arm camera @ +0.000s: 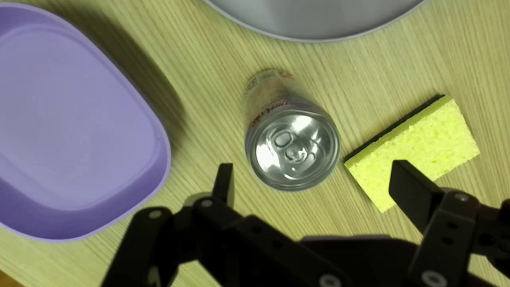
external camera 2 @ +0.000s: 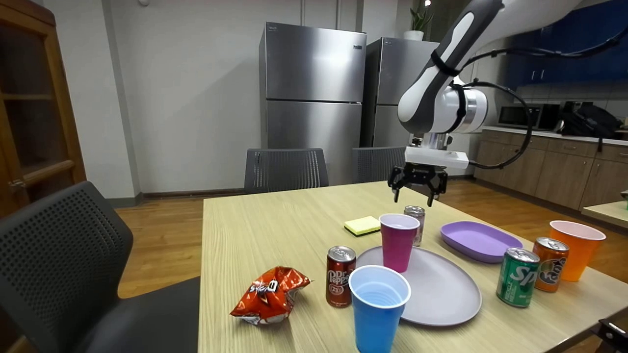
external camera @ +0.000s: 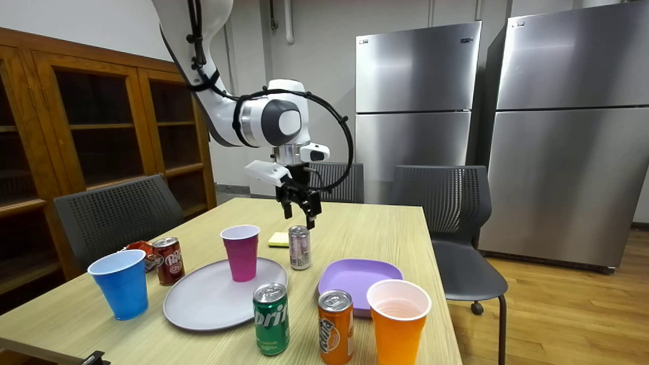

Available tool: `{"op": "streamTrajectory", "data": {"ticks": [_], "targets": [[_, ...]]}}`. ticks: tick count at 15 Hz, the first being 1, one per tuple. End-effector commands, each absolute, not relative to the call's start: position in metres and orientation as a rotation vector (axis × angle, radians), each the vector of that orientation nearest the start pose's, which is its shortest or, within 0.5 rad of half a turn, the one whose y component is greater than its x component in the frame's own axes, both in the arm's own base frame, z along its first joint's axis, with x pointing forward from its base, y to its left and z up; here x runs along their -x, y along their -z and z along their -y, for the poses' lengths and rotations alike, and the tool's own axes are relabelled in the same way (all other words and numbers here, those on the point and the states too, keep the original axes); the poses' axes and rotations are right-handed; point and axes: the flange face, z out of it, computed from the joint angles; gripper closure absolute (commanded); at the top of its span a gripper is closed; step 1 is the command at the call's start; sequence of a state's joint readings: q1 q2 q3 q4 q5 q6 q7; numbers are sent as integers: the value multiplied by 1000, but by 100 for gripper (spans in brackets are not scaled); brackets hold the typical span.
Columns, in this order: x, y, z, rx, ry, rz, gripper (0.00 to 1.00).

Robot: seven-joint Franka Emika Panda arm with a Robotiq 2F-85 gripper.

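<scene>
My gripper (external camera: 299, 217) is open and empty above the table, its fingers pointing down; it also shows in an exterior view (external camera 2: 413, 198) and in the wrist view (arm camera: 312, 175). Nearest below it stands an upright silvery can (arm camera: 293, 149) with its tab shut, apart from the fingers. The can also shows in both exterior views (external camera: 299, 248) (external camera 2: 419, 230), in the second partly behind a magenta cup (external camera 2: 398, 250). A yellow sponge (arm camera: 422, 147) with a dark underside lies beside the can. A purple dish (arm camera: 75, 119) lies on the can's other side. The magenta cup stands on a grey plate (external camera: 203, 299).
A blue cup (external camera: 121, 286), a Dr Pepper can (external camera: 169, 261) and a red snack bag (external camera 2: 272, 294) stand around the plate. A Sprite can (external camera: 271, 319), a Fanta can (external camera: 335, 327) and an orange cup (external camera: 398, 329) stand near the purple dish. Chairs (external camera: 441, 197) surround the table.
</scene>
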State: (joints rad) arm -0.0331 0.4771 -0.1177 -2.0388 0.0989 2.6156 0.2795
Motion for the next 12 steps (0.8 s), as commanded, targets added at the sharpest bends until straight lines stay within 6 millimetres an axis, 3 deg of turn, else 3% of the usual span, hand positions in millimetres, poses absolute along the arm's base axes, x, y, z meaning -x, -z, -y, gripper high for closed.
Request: {"op": "streamTrajectory", "data": {"ticks": [1, 12], "targets": [[-618, -208, 95, 3034, 130, -794, 0], [-612, -192, 94, 3054, 68, -772, 0]]}}
